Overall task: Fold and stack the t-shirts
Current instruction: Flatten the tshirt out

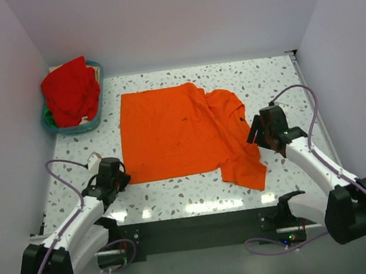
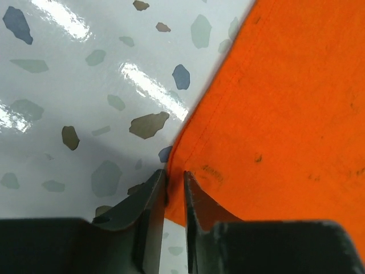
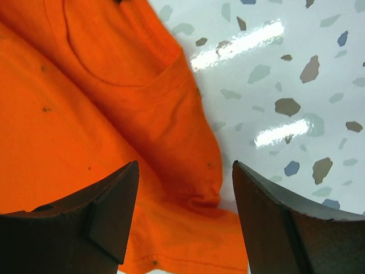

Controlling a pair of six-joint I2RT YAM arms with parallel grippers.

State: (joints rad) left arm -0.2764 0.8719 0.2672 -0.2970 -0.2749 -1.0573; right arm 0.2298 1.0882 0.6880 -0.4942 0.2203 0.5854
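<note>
Left fingers (image 2: pixel 151 211), nearly closed, seemingly pinch the flat orange cotton t-shirt (image 1: pixel 169 132) at its corner; right fingers (image 3: pixel 108 211) gape above its collar end.

White arms (image 1: pixel 79 221), black joints (image 1: pixel 110 173) — purple cables (image 1: pixel 315 107)

1. Top view's bright and even, lit from overhead, with a white glare strip on the glossy speckled terrazzo tabletop (image 1: pixel 199 207).
2. Wrist views: glare streaks too; dark gripper fingers (image 3: pixel 85 222) look soft up close.
3. Orange cotton t-shirt (image 2: pixel 285 114) looks sharp.
</note>
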